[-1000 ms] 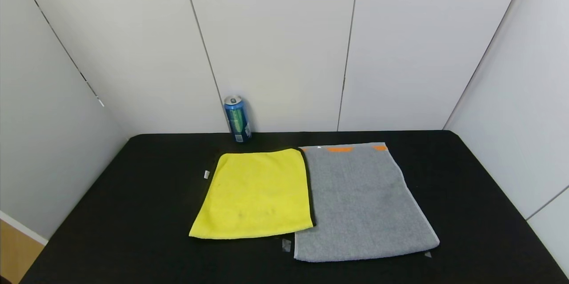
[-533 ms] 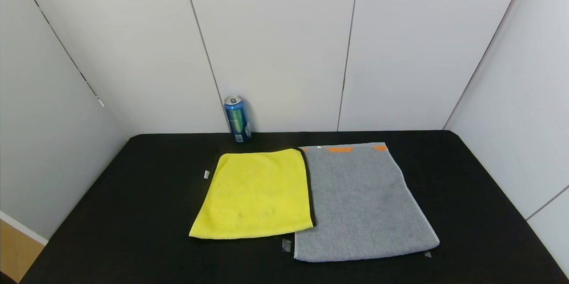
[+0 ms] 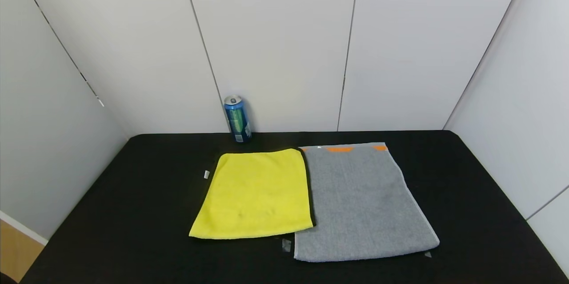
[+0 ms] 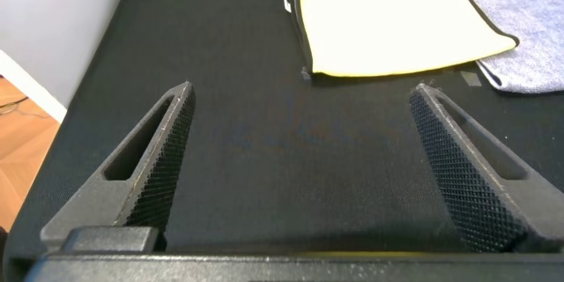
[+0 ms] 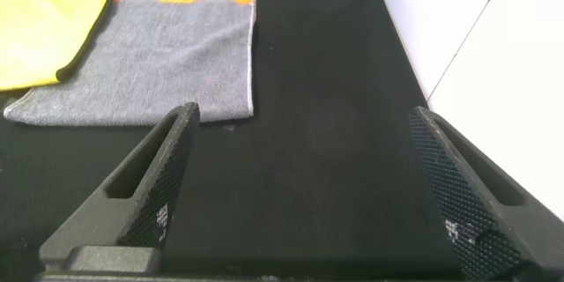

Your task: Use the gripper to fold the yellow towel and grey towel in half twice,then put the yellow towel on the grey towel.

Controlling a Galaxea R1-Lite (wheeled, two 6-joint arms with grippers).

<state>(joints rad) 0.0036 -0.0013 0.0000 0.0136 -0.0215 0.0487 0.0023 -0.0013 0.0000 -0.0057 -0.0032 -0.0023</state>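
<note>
Head view gives me the whole layout: the yellow towel (image 3: 255, 195) lies flat on the black tabletop (image 3: 133, 195), and the grey towel (image 3: 362, 204) lies flat just to its right, their long edges touching, with the yellow one's right edge lapping slightly over the grey. The grey towel reaches nearer to me than the yellow one, and its orange marks (image 3: 340, 149) sit along the far short edge. A small white tag (image 3: 206, 174) sticks out from the yellow towel's left side. Behind the yellow towel, against the white wall panels (image 3: 275, 44), a blue can (image 3: 237, 118) stands upright, apart from both cloths.

Neither arm shows in the head view. From the left wrist I see my left hand (image 4: 300, 154) with its two fingers spread wide apart, holding nothing, over bare tabletop on the near-left side; the yellow towel (image 4: 397, 18) lies beyond it and a corner of the grey towel (image 4: 529, 62) shows farther off. From the right wrist I see my right hand (image 5: 304, 172) also spread wide and empty, over bare tabletop to the right of the grey towel (image 5: 159, 62), with the yellow towel (image 5: 44, 40) past that. Neither hand touches either cloth.
</note>
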